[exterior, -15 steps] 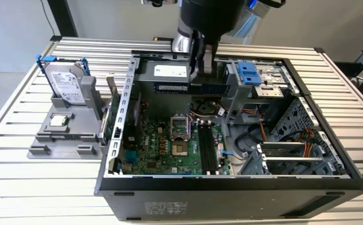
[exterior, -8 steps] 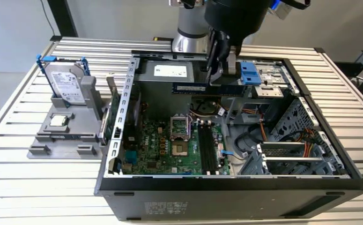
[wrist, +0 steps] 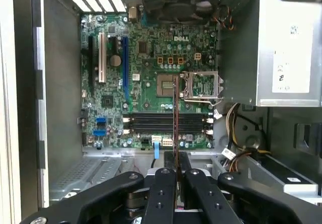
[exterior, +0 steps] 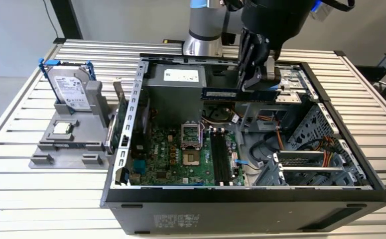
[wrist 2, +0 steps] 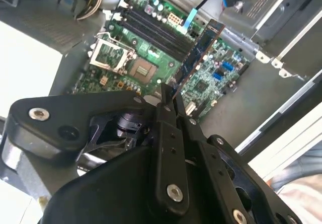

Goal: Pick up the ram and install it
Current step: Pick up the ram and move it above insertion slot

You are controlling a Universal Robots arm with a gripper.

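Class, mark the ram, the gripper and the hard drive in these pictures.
ram point(exterior: 222, 94): exterior view, middle of its dark flat side.
gripper point(wrist: 176, 157): first wrist view, midway between its fingertips.
hard drive point(exterior: 69, 88): exterior view, middle of its silver face.

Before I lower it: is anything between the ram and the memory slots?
No. In the first wrist view the ram, held by the gripper, hangs over the slots with open space between and no cable crossing.

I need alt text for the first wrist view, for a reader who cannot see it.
The gripper holds the ram edge-on over the green motherboard inside an open computer case. The ram lies crosswise to the black memory slots.
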